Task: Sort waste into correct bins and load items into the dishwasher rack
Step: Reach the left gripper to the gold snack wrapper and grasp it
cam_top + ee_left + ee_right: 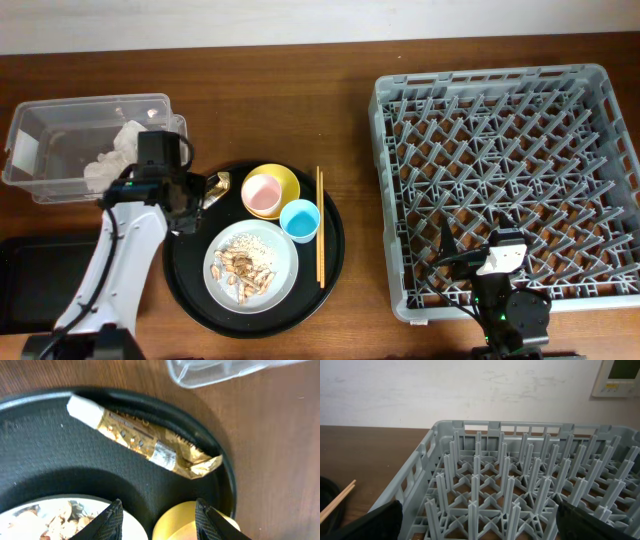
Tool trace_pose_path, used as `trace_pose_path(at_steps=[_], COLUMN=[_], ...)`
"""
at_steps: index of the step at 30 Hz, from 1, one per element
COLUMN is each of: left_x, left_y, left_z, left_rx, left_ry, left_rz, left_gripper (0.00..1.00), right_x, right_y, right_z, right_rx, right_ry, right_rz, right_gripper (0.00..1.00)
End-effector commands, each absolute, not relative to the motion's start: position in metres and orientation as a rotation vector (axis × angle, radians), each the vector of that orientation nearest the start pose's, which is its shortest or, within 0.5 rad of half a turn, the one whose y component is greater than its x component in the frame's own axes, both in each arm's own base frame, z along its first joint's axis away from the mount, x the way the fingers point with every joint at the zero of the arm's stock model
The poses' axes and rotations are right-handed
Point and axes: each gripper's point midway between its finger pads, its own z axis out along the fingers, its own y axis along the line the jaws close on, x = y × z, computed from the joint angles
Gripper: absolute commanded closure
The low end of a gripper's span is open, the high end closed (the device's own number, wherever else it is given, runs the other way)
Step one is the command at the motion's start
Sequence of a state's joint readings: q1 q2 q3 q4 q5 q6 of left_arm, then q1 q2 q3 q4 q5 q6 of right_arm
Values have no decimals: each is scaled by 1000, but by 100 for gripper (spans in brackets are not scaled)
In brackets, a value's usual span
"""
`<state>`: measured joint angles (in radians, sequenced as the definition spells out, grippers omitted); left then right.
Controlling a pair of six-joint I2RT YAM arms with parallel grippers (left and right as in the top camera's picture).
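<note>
A gold wrapper (145, 442) lies on the round black tray's (50, 460) rim. My left gripper (159, 520) hangs open just short of it with nothing between its fingers (112, 520); in the overhead view the left gripper (195, 200) is over the tray's left edge. A crumpled napkin (115, 155) lies in the clear tub (90, 101). On the tray are the yellow bowl (285, 180) holding the pink cup (263, 193), the blue cup (300, 219), the plate (285, 260) with food scraps (245, 265), and the chopsticks (320, 225). My right gripper (480, 525) stands wide open over the dishwasher rack's (490, 77) grid.
The shallow black tray (40, 280) sits at the front left, partly under my left arm. The clear tub's corner (225, 370) shows just beyond the round tray. Bare wooden table separates the round tray from the rack.
</note>
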<state>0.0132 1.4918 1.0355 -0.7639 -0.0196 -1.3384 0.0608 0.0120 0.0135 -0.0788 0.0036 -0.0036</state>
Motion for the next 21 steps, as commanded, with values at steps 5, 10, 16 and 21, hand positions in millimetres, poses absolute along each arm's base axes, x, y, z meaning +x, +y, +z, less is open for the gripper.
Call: trace_pose_path(at_steps=[5,10,16,21], left_x=[328,336,332,335], left_y=[1,10,4,5], left_z=[53,44,25,17], left_rx=[-1953,-1968,-2022,-2076], left_ry=[2171,2108,2132,2086], left_rz=[-201,-150,-116,-114], left_gripper=[54,54,55,55], right_x=[246,246,246,246], right_y=[14,14,14,14], right_z=[155,155,155,155], right_rx=[-44,-44,-44,-44], right_ry=[1653,1653,1653,1653], right_rz=[41,41,41,41], right_gripper=[2,2,2,2])
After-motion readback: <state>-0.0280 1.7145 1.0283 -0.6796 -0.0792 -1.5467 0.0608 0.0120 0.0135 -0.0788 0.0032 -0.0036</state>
